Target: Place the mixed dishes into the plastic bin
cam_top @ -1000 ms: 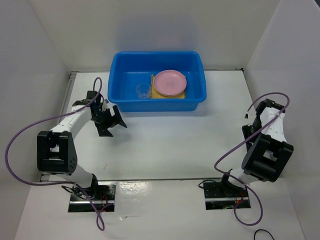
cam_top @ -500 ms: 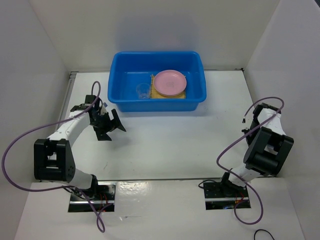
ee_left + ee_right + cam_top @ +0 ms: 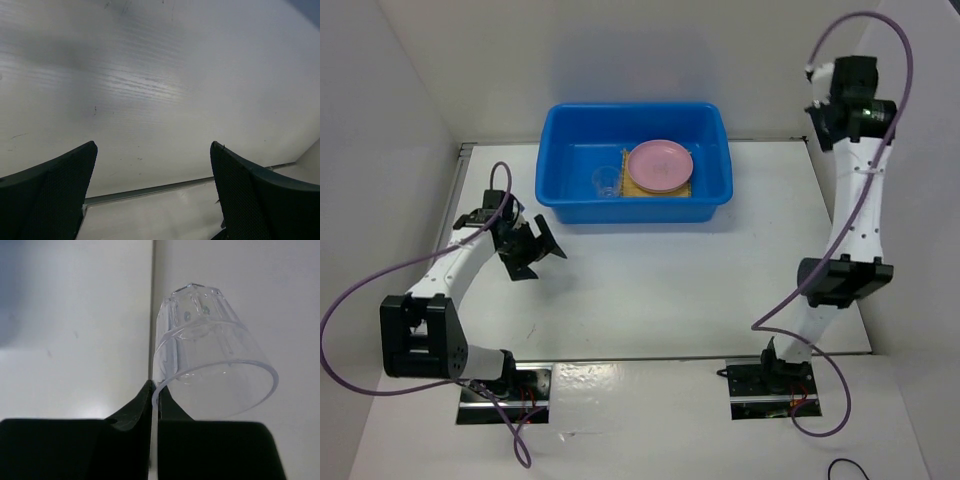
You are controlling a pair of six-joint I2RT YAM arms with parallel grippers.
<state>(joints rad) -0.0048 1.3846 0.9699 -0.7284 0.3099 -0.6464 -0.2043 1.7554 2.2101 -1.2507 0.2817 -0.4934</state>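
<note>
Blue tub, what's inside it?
A pink plate lies on a tan mat, with a clear cup standing beside them in the blue tub. The plate covers most of the mat, so anything else beneath it cannot be seen.

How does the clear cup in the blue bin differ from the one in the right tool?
The cup in the bin stands upright on the plastic bin's floor, untouched; the held cup is tipped, base pointing away from the right tool. The cup in the bin sits beside the mat; the held cup is pinched by its rim in that shut tool, outside the bin. Both are small and clear.
</note>
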